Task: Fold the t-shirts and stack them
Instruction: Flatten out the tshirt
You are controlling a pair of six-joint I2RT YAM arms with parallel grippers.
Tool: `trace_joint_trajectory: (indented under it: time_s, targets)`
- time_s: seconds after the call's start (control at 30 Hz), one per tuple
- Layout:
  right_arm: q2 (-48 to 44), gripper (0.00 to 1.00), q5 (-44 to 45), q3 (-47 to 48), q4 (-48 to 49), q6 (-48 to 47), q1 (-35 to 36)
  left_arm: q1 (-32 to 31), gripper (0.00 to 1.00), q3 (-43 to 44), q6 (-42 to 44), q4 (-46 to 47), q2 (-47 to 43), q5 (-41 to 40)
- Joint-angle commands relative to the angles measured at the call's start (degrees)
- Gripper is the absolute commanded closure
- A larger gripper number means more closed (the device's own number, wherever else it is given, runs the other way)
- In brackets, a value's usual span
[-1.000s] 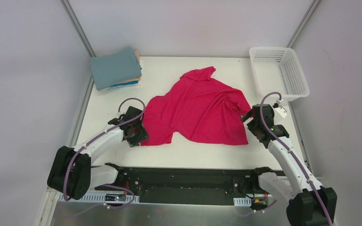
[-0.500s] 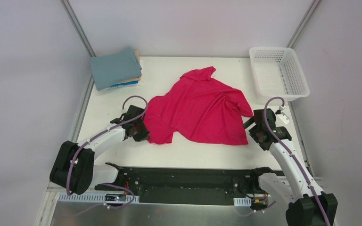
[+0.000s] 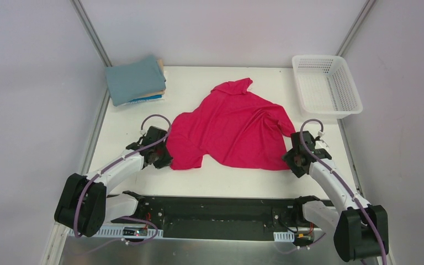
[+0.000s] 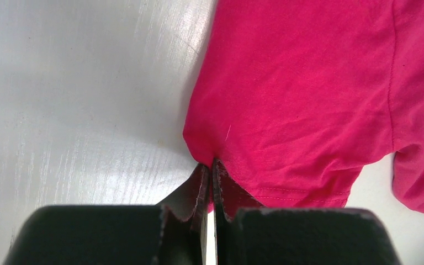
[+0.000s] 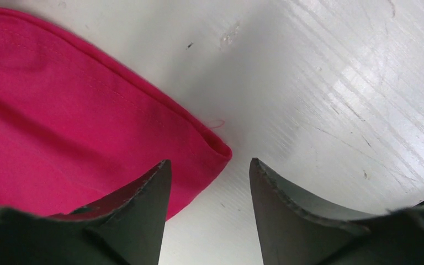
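While the left fingers [image 4: 201, 187] pinch the crimson-pink t-shirt [image 3: 232, 130] mid-frame on the table [image 3: 127, 118], the right fingers [image 5: 154, 182] stand apart.
Its hem corner sits at their tips — probably best to reach deeper, then close firmly before lifting.

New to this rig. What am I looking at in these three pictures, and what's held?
Two robot arms, each ending in a two-finger gripper, are bolted at the near edge of a white table. The wide picture looks down from above and behind; the two close-ups come from wrist cameras. A crimson-pink cloth t-shirt lies spread mid-table, a stack of folded t-shirts, teal-grey on top, far left, a white plastic mesh basket far right. The left gripper is shut on the shirt's edge; the right gripper is open at a hem corner, holding nothing.
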Motion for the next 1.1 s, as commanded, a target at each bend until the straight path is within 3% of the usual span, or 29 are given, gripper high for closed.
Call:
trace_joint_trajectory:
  time_s: [0.0,0.27,0.4,0.5,0.7,0.87,1.07]
  targets:
    - [1.01,0.44,1.04,-0.34,0.41,0.68,-0.24,0.08,1.0,0.01,1.1,-0.81,0.8,-1.54]
    - [2.54,0.44,0.13,-1.59,0.86,1.22,-0.27,0.1,1.0,1.0,1.14,-0.81,1.29,-1.75]
    - [3.94,0.51,-1.45,-2.01,2.69,1.44,-0.27,0.08,1.0,1.04,0.99,-0.81,1.31,-1.75]
    - [4.65,0.63,-1.87,-2.83,5.05,1.85,-0.28,0.05,1.0,0.96,0.8,-0.73,1.19,-2.05]
    - [3.79,1.0,0.08,-2.57,7.3,1.8,-0.27,0.1,1.0,1.75,0.69,-0.46,0.15,-3.2]
    - [-3.49,1.0,0.78,0.7,10.25,-3.83,-0.28,0.1,1.0,6.2,1.44,-0.55,-3.57,-6.37]
    - [-13.96,1.0,3.11,9.6,14.72,-11.21,-0.29,0.1,1.0,19.78,7.08,-0.43,-9.28,-9.72]
